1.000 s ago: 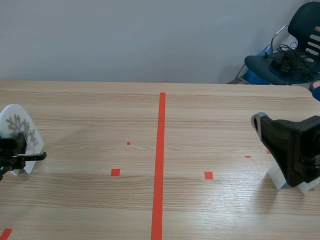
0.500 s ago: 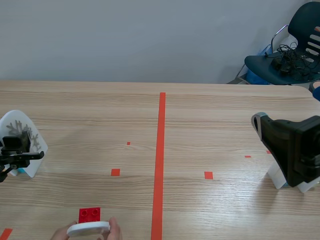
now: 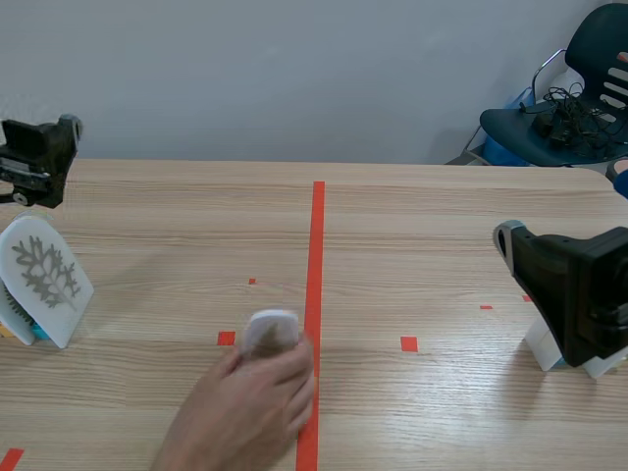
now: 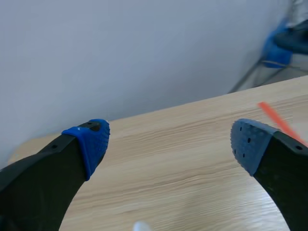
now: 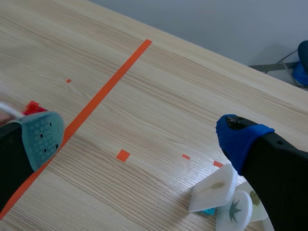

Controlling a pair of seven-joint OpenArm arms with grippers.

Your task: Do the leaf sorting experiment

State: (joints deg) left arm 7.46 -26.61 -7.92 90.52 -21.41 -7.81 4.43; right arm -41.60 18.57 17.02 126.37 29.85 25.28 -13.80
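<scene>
A white leaf card (image 3: 44, 280) with a grey fern-like leaf stands at the table's left edge, with nothing holding it. My left gripper (image 3: 34, 157) hangs raised above and behind it; in the left wrist view the left gripper (image 4: 171, 144) is open, blue pads wide apart over bare wood. A person's hand (image 3: 245, 412) reaches in from the near edge and holds another white card (image 3: 272, 332) beside the centre tape line. My right gripper (image 5: 139, 137) is open above the table's right side. Under it stand several white leaf cards (image 5: 214, 190).
A red brick (image 5: 32, 107) shows partly beside the right gripper's left finger, near the person's card. The right arm (image 3: 579, 304) stands over white cards (image 3: 545, 348) at the right edge. A dark chair (image 3: 559, 108) with cables stands beyond the far right corner.
My left gripper opened, let go of the leaf card at the left and rose toward the far side. A person's hand came in from the near edge with a white card on a red brick.
</scene>
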